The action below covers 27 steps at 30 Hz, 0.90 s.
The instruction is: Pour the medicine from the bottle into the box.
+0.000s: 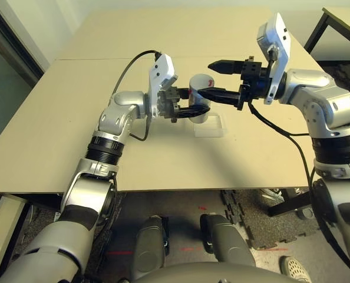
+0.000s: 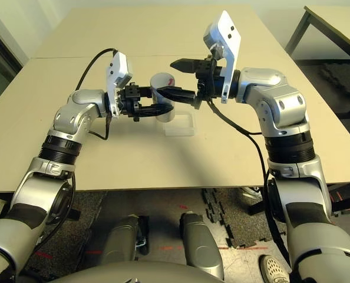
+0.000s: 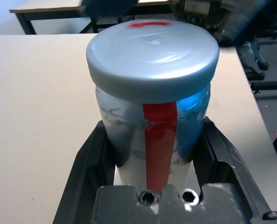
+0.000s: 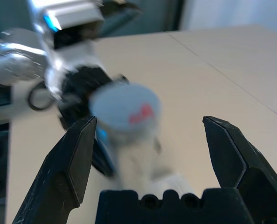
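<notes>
The bottle is a silvery-grey cylinder with a round grey cap and a red stripe. It is held upright in the air above mid-table, with my left gripper shut on its body from the left. The clear plastic box lies on the table below it and slightly to the right. The bottle's base is clear of the table. My right gripper reaches in from the right at cap height, open, one finger farther back than the cap and one beside it. The right wrist view shows the bottle ahead of the open fingers.
The beige table has bare room on all sides of the box. A seam crosses its far part. A dark-framed second table stands at the far right, and black floor mats lie below the near edge.
</notes>
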### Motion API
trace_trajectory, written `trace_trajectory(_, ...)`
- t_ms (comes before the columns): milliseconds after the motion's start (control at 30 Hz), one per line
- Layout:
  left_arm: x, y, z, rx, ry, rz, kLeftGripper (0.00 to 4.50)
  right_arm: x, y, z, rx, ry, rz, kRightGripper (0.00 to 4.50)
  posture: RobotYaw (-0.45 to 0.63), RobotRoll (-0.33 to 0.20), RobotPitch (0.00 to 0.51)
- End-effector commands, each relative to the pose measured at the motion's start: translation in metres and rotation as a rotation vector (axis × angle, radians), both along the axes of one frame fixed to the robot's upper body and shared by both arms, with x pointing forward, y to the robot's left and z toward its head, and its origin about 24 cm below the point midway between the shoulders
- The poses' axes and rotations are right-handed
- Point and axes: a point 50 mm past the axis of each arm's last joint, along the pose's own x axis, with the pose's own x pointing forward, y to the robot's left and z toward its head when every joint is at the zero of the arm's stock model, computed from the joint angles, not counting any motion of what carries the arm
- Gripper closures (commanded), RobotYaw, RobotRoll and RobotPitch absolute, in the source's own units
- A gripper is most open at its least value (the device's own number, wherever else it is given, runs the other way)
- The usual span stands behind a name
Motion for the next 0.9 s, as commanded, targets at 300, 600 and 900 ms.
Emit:
trace_trajectory(300, 0.001, 0.002, -0.002, 0.01, -0.017, -0.02, 2.02, -0.017, -0.015, -0.001, 0.011, 0.045, -0.046, 0.0, -0.17, 0.0, 0.094)
trace_trajectory(600, 0.006, 0.001, -0.002, 0.016, -0.017, -0.021, 2.02, -0.017, 0.025, 0.007, 0.046, 0.016, 0.026, 0.0, -0.19, 0.0, 0.095)
trace_trajectory(900, 0.006, -0.003, -0.002, 0.012, -0.019, -0.03, 2.02, -0.009, 0.054, 0.006, 0.029, -0.008, 0.079, 0.0, -0.17, 0.0, 0.099)
